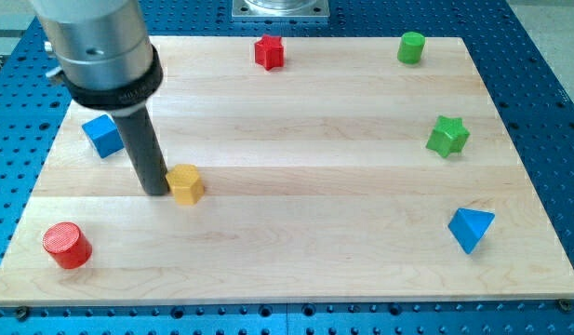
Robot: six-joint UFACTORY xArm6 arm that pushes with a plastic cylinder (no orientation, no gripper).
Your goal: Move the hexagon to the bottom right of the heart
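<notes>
- One dark rod stands on the wooden board [296, 270], and my tip [157, 191] rests just at the 9 o'clock side of the yellow hexagon [185, 183], touching it or all but touching it.
- No jaws here: the rod is bare and holds nothing; it can only shove.
- Yellow hexagon sits left of the board's centre, with the blue cube [102, 135] at its 10 o'clock and the red cylinder [66, 246] at its 8 o'clock.
- No heart can be made out for certain; the blue wedge-like block [471, 228], far off at the hexagon's 4 o'clock, is the likeliest candidate.
- From 9 o'clock, the rod looks placed to drive the hexagon toward 3 o'clock, across the board.
</notes>
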